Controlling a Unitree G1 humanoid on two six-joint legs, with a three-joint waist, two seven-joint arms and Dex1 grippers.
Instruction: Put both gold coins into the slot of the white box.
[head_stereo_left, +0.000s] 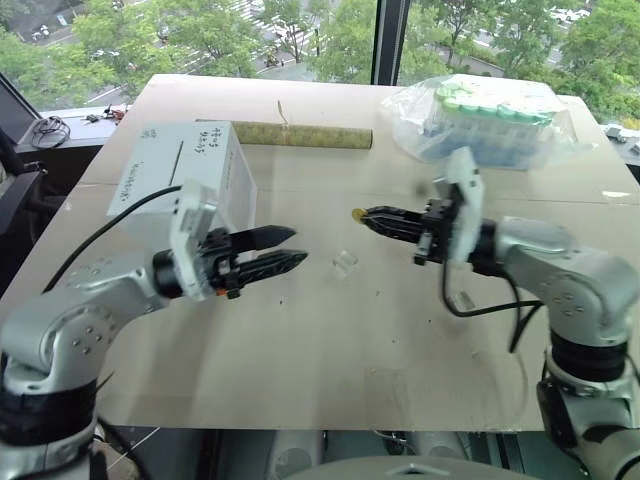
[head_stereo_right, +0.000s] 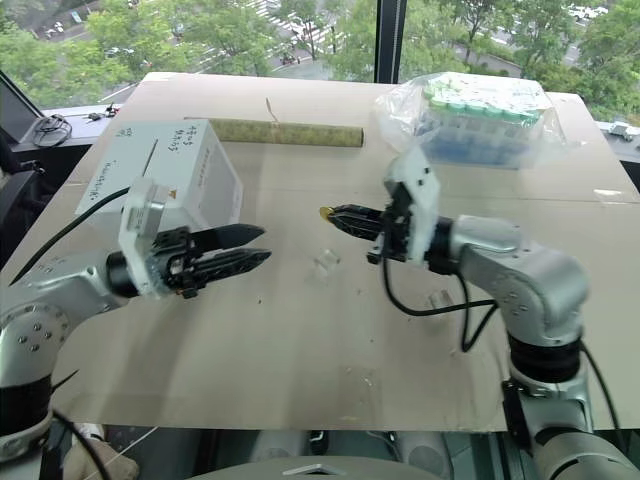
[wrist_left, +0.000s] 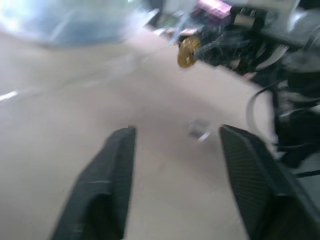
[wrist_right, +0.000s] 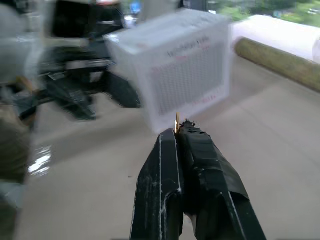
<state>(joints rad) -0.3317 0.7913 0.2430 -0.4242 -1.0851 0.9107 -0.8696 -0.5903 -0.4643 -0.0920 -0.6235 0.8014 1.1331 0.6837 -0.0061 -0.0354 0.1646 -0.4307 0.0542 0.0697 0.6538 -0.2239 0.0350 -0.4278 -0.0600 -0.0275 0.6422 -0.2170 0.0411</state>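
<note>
The white box (head_stereo_left: 185, 180) stands at the table's left back, with a thin dark slot (head_stereo_left: 173, 160) and black handwriting on its top. My right gripper (head_stereo_left: 366, 216) hangs above the table's middle, pointing left, shut on a gold coin (head_stereo_left: 357, 214). That coin (wrist_left: 187, 52) shows face-on in the left wrist view and edge-on (wrist_right: 176, 123) at the fingertips in the right wrist view. My left gripper (head_stereo_left: 298, 245) is just right of the box and points toward the right gripper. It is open with nothing between its fingers (wrist_left: 117, 165).
A small clear plastic holder (head_stereo_left: 345, 263) lies on the table between the grippers. A cardboard tube (head_stereo_left: 300, 135) lies at the back, right of the box. A clear bag of green-capped tubes (head_stereo_left: 485, 120) sits at the back right. A black cable (head_stereo_left: 100, 235) trails from the left wrist.
</note>
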